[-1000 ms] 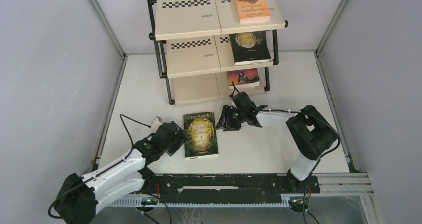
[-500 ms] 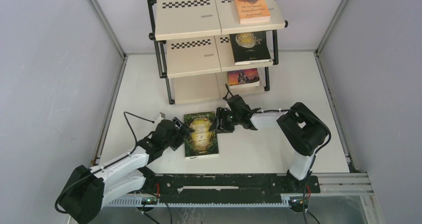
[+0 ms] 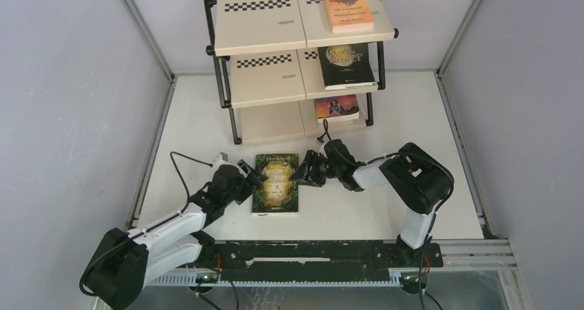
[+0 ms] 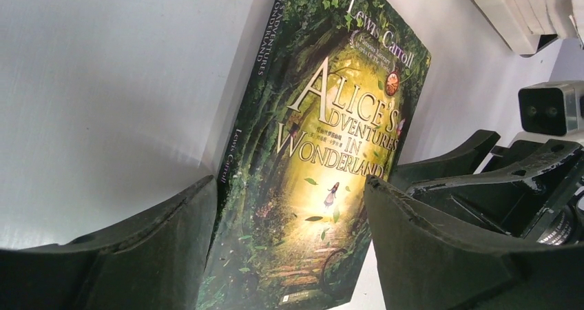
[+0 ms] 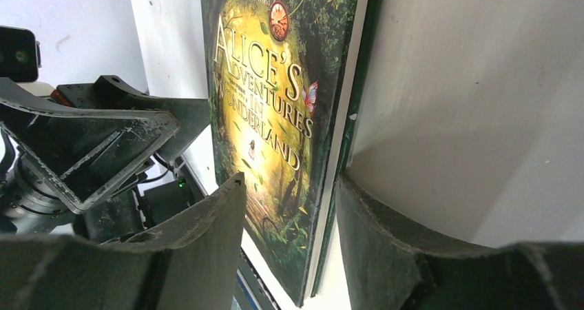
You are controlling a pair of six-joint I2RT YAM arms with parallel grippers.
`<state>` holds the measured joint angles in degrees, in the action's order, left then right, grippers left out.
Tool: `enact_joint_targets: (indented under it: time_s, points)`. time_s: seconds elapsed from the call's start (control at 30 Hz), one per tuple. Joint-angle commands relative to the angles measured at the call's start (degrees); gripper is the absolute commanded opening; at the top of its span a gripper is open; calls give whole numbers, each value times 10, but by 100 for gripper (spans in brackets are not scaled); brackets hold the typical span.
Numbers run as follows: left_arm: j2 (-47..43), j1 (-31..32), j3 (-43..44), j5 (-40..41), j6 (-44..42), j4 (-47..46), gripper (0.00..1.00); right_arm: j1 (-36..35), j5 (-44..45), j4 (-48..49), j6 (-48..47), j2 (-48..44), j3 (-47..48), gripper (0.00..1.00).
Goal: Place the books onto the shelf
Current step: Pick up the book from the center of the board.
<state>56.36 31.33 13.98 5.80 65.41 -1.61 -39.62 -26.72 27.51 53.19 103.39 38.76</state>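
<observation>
Both stretched inward, left claw point(image 3: 253, 178), right claw point(image 3: 300, 174) straddle green book point(image 3: 275, 191).

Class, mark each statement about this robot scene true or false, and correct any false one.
1. The green Alice book lies between the left pincer and the right pincer. True.
2. An orange paperback lies on the bottom tier. False: the orange book lies on the top tier of the shelf.
3. The black book lies on the middle tier. True.
4. The right pincer is shut tight. False: its jaws stand apart, with the green Alice book's edge between them.
</observation>
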Motion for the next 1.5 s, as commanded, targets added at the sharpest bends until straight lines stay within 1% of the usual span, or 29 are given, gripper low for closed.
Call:
enact_joint_targets:
  time_s: [0.0,0.13,0.23,0.33,0.47,0.73,0.97,1.47]
  points:
    - [-4,8,-24,-91,2,-18,81,-43,-50,33,41,40,-13,58]
    - [-18,9,-25,-108,-4,-26,81,-50,-34,1,29,36,-8,56]
    - [-29,9,-28,-118,-3,-32,80,-58,-30,-5,26,32,-7,49]
    - [-42,9,-31,-122,-3,-30,79,-67,-26,5,31,17,-8,41]
    - [-54,9,-37,-124,-3,-26,79,-71,-26,33,48,-10,-8,37]
    - [-66,9,-48,-133,-2,-25,79,-80,-38,84,86,-37,-8,35]
    - [-70,9,-51,-133,-1,-23,78,-86,-36,106,103,-63,-8,35]
    - [-61,9,-55,-133,5,-36,78,-84,-36,105,103,-99,-5,35]
